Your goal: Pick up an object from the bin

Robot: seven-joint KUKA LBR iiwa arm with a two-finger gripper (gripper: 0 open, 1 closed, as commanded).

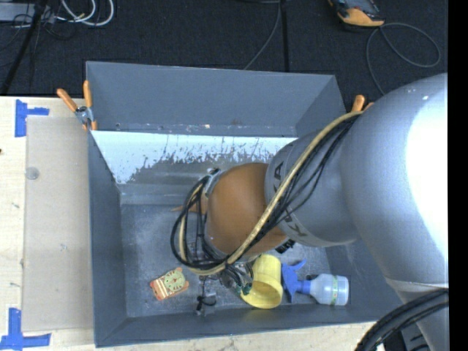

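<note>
**Grey bin [146,232], gripper [205,300] low at its front edge**

I see the gripper just beside a small orange-and-yellow flat piece [170,284], maybe a toy. A yellow cup [265,284] lies toward the front right corner. I cannot tell how wide the gripper stands.

Hidden under arm [380,189] and orange cover [234,203]: most of the right floor and right wall of bin [110,254]. Arm itself cut off by frame at right and bottom. Gripper [205,303]: upper part buried under cables [191,232], the rest too dark and small to make out. Yellow cup [267,284]: near side tucked behind cables. Bottle [322,289]: blue end clear of arm. Small orange-and-yellow thing [170,284] at front left: kind not identifiable, markings too small to read.
</note>
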